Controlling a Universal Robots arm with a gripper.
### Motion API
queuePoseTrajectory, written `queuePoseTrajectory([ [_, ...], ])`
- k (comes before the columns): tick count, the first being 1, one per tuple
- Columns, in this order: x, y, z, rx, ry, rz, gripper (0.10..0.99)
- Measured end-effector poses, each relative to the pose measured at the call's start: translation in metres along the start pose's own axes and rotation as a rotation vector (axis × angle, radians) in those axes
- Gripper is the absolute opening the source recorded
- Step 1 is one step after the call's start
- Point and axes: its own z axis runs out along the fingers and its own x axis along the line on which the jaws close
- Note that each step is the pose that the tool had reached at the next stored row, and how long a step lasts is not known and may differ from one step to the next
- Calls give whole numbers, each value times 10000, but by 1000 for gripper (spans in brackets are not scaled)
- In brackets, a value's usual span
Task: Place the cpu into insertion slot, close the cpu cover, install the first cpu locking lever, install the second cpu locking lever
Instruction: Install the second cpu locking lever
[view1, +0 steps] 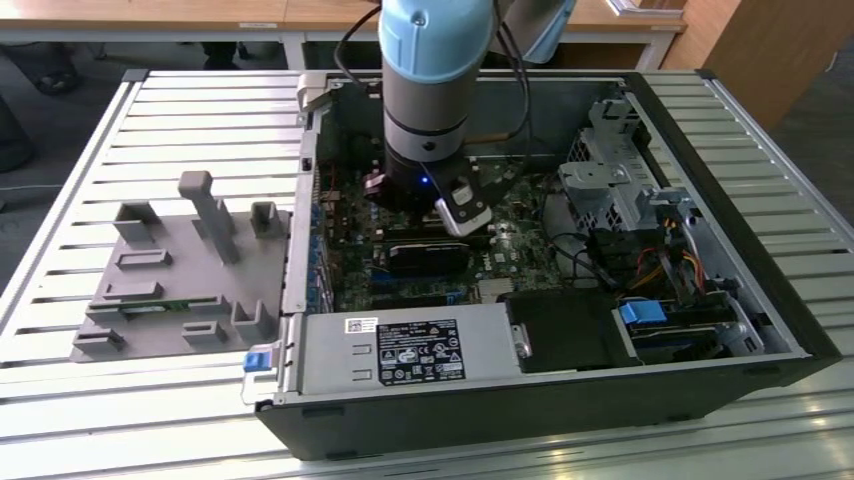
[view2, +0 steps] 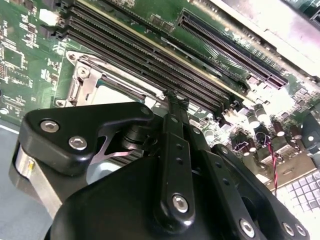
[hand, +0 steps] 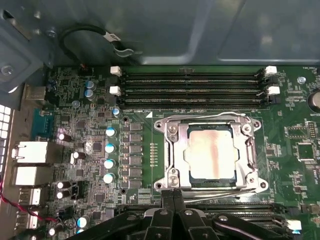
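Just below the socket in the first wrist view, the fingers (hand: 173, 197) are pressed together with nothing between them, their tips at the near edge of the cpu cover (hand: 250, 150). That silvery frame lies flat over the insertion slot (hand: 165, 185), and the cpu (hand: 210, 152) sits inside it, its metal top showing through the cut-out. Long black memory slots (hand: 195, 90) run just beyond the socket. Seen from the exterior view, the arm (view1: 427, 90) reaches down into an open computer case (view1: 747, 330) on the slatted surface (view1: 200, 110).
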Motion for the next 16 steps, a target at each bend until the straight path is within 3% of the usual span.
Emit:
queuePoseTrajectory([
  [16, 77, -31, 121, -606, 17, 6, 125],
])
